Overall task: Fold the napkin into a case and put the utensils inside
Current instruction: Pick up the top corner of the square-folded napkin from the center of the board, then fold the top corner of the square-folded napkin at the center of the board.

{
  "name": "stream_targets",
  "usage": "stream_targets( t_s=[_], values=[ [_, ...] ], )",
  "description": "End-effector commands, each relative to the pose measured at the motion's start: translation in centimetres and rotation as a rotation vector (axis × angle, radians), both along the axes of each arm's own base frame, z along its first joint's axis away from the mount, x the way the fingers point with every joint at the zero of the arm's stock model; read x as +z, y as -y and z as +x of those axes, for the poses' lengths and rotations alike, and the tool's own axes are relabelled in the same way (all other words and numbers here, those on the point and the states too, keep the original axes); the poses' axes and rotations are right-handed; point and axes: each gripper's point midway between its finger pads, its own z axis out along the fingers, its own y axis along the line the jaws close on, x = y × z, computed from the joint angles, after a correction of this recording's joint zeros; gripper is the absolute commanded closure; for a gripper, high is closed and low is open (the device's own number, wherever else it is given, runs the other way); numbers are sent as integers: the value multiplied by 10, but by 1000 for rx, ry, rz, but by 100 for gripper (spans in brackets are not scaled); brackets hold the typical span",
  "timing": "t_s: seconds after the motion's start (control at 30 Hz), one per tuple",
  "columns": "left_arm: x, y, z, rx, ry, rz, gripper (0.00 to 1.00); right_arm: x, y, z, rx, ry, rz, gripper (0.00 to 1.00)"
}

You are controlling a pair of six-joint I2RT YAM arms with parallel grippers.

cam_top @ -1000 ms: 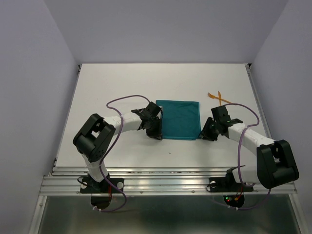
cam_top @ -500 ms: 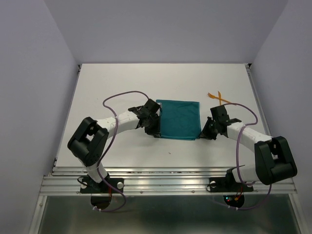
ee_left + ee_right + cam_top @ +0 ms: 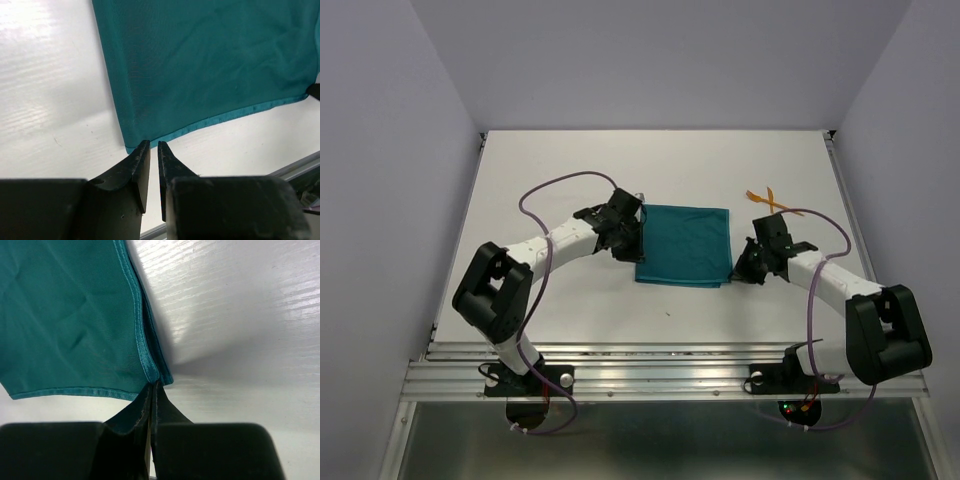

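Observation:
The teal napkin lies folded into a flat rectangle at mid-table. It fills the upper part of the left wrist view and of the right wrist view. My right gripper is at its near right corner, shut on the layered hem there. My left gripper hovers by the napkin's left edge. Its jaws stand a narrow slit apart with nothing between them, tips just short of the near left corner. Two orange utensils lie crossed beyond the right arm.
A metal rail runs along the table's near edge and shows at the right of the left wrist view. Purple cables loop over both arms. Grey walls close in the table on three sides.
My right gripper has shut on the napkin's near right corner. My left gripper has drawn back from the near left corner, farther along the left edge.

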Motion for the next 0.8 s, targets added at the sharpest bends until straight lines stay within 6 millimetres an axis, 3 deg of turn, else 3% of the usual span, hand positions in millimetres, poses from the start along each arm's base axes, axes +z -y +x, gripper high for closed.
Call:
stream_targets(
  t_s=[0.0, 0.13, 0.37, 0.5, 0.53, 0.57, 0.6, 0.73, 0.77],
  values=[
    [41, 4, 28, 34, 115, -47, 77, 27, -6, 16, 22, 77, 20, 99],
    [42, -4, 40, 57, 128, -34, 77, 35, -12, 22, 40, 91, 25, 97],
    [42, -24, 52, 115, 129, -32, 77, 53, -29, 50, 86, 153, 36, 97],
    [46, -31, 57, 148, 133, -44, 77, 77, -49, 88, 117, 234, 54, 97],
    [45, -33, 58, 154, 131, -45, 77, 70, -52, 96, 121, 219, 47, 97],
    [46, -34, 58, 161, 130, -47, 77, 83, -60, 109, 138, 257, 53, 98],
    [45, -35, 59, 164, 129, -46, 77, 72, -60, 109, 142, 233, 43, 98],
    [41, -40, 58, 182, 116, -42, 77, 75, -88, 136, 200, 257, 44, 98],
    [40, -41, 57, 186, 112, -42, 77, 85, -96, 146, 212, 286, 51, 98]
  ],
)
